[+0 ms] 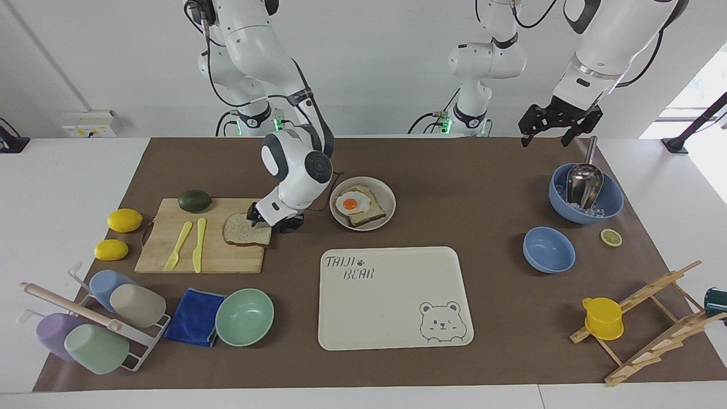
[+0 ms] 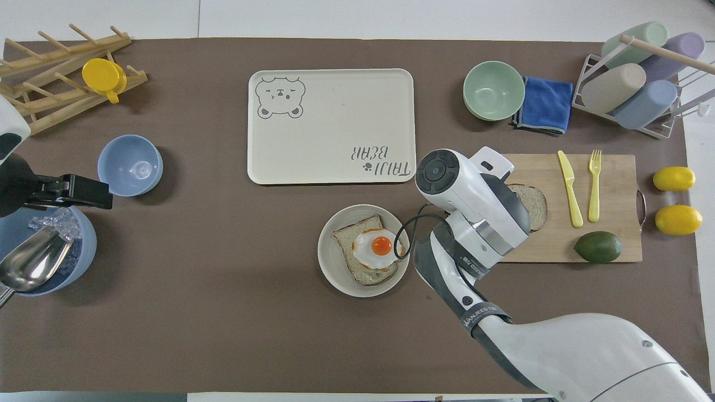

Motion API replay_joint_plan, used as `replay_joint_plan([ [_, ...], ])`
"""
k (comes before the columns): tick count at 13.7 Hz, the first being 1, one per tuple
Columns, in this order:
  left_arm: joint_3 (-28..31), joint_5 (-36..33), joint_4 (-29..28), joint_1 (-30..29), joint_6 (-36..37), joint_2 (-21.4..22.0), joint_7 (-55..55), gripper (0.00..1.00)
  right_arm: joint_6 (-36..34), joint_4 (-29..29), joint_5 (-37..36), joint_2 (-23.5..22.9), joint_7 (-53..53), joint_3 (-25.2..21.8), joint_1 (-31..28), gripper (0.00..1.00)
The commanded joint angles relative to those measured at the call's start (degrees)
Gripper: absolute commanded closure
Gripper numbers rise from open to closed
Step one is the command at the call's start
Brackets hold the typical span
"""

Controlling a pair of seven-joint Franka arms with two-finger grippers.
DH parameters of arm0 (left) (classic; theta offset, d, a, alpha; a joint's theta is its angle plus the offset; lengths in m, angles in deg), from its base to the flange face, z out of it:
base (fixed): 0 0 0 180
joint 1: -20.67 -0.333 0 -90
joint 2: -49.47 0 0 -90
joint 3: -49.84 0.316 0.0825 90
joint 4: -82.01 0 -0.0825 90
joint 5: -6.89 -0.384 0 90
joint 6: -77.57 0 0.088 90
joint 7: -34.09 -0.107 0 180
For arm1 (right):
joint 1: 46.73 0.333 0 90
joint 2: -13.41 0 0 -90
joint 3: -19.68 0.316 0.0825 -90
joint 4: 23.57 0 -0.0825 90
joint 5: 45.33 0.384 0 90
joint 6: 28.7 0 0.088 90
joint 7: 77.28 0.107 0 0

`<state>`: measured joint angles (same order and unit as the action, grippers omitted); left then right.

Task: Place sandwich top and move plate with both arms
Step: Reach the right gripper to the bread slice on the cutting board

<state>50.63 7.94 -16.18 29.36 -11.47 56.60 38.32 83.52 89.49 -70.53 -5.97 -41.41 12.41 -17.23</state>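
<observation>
Two grippers show. Nearest the robots, the left gripper (image 1: 555,129) hangs with fingers apart over the blue ice bowl (image 1: 585,193) (a metal scoop lies in it), that arm waiting. The plate (image 1: 363,203), bearing toast with a fried egg (image 1: 352,203), sits mid-table. Just farther out, the right gripper (image 1: 271,220) is down at the sandwich top (image 1: 243,232) on the cutting board (image 1: 200,258), fingers straddling the slice's plate-side edge; whether they pinch it I cannot tell.

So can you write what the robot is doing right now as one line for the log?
right gripper: down at sandwich top on cutting board | left gripper: waiting over table | plate: egg toast, untouched
</observation>
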Motion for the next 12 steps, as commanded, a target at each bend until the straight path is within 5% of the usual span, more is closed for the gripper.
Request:
replay_joint_plan([
  [1,0.1,0.44,-0.33,0.01,-0.26,0.78,-0.1,0.0,1.78,3.39,-1.69,2.32,1.3,0.51,-0.58,0.31],
  [3,0.01,0.44,-0.33,0.01,-0.26,0.78,-0.1,0.0,2.05,4.61,-1.69,2.59,1.65,0.51,-0.58,0.36],
  [6,0.01,0.44,-0.33,0.01,-0.26,0.78,-0.18,0.0,1.52,4.1,-1.78,2.68,1.3,0.42,-0.06,1.0],
  [12,0.01,0.44,-0.5,-0.08,-0.26,1.05,-0.18,0.0,-7.66,-2.64,-3.97,2.15,0.95,0.51,3.28,1.0],
])
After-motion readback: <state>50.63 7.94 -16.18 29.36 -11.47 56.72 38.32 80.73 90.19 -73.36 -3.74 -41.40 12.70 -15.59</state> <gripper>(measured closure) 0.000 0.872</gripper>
